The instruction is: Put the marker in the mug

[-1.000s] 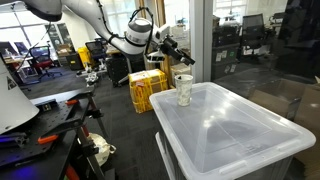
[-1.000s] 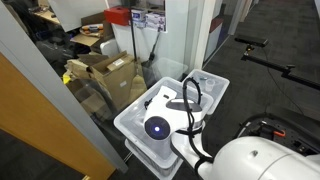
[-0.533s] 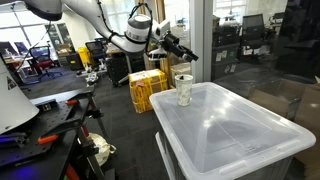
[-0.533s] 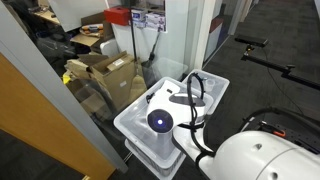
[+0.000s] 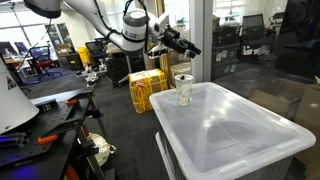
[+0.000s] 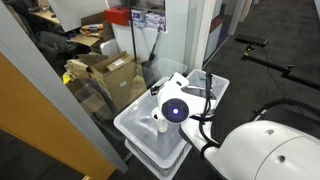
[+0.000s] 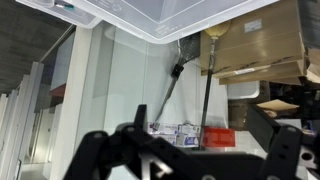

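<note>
Pincer hangs above mug on bin lid.

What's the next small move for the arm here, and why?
Probably tilt the end effector down toward the mug. It hangs above the mug, pointing sideways and well apart from the rim. I cannot tell whether it holds the marker.

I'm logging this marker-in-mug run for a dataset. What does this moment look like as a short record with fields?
mug: upright on a corner of the bin lid
gripper: in the air above the mug, well clear of it; fully open
marker: not clearly made out in any view
nearby: yellow crate on the floor beyond the mug
task status: marker in the mug cannot be confirmed
</note>
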Robot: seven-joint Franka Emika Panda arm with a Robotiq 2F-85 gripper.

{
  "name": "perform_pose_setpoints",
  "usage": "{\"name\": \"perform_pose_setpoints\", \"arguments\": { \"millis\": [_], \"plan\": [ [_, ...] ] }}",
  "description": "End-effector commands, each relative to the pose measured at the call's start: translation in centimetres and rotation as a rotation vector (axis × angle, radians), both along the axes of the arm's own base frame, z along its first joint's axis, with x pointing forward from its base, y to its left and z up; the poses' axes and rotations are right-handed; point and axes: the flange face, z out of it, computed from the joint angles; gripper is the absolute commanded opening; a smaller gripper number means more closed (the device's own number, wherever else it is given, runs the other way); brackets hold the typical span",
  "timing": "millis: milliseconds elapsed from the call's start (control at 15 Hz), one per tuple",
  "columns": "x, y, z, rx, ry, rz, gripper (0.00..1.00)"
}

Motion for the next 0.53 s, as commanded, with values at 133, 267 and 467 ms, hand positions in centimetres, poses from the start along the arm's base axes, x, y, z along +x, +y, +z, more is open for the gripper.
{"name": "perform_pose_setpoints", "arguments": {
  "millis": [133,267,467],
  "plan": [
    [-2.2,-2.1,2.5,0.083,-0.069,0.025,1.0],
    [-2.7,-2.8,3.0,0.102,-0.096,0.03,1.0],
    [-3.6,-4.0,3.8,0.124,-0.131,0.043,1.0]
  ]
}}
